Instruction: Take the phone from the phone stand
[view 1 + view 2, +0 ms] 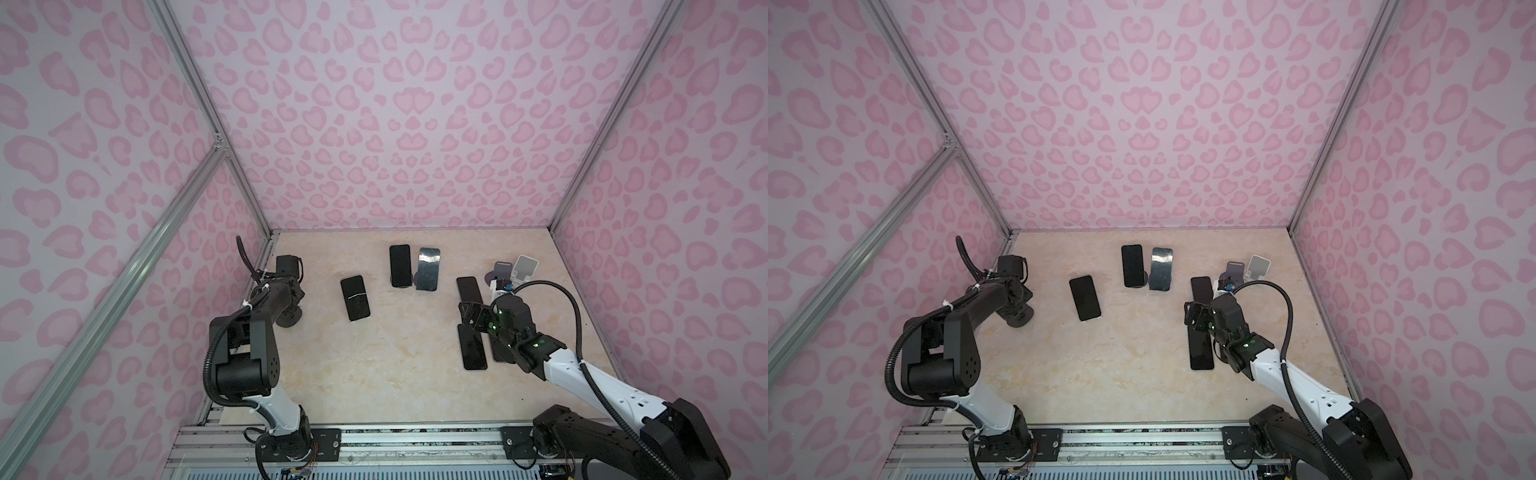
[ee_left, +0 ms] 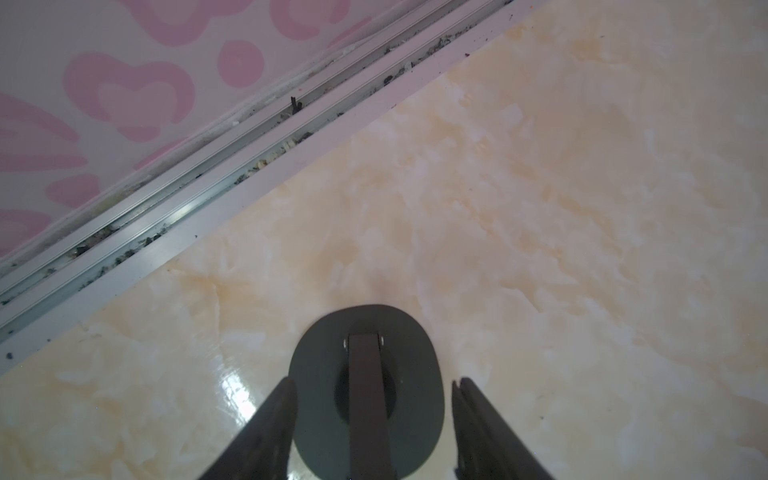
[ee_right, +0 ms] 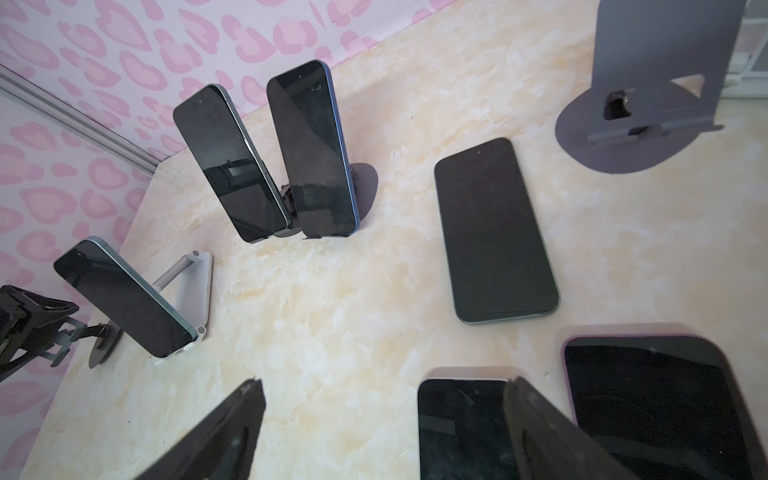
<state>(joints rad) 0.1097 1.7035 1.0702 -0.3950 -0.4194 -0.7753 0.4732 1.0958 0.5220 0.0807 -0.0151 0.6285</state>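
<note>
Left gripper (image 2: 372, 380) is clenched on the plate of a dark stand (image 2: 415, 374), with one finger on each side of its stem. The grip itself shows only in the wrist views. The stand's round base is down at the table (image 1: 374, 374), close to the left wall. To its right, left phone (image 1: 355, 297) leans on a white stand (image 3: 195, 291).

At centre rear, black phone (image 1: 400, 266) and glossy phone (image 1: 428, 269) are propped side by side, nearly touching, each on its own stand.

Right of centre, three phones lie flat with screens up, off any stand. Rear phone (image 1: 468, 289) is farthest back and front phone (image 1: 473, 349) lies nearer the arms' bases. Purple phone (image 3: 648, 407) is just beside front phone, largely under the right arm in both top views.

Right gripper (image 3: 382, 381) is released, fingers wide apart, grasping nothing. It hovers above the rear end of front phone, not touching it.

At right rear, purple stand (image 1: 500, 270) and pale stand (image 1: 525, 265) stand close together.
</note>
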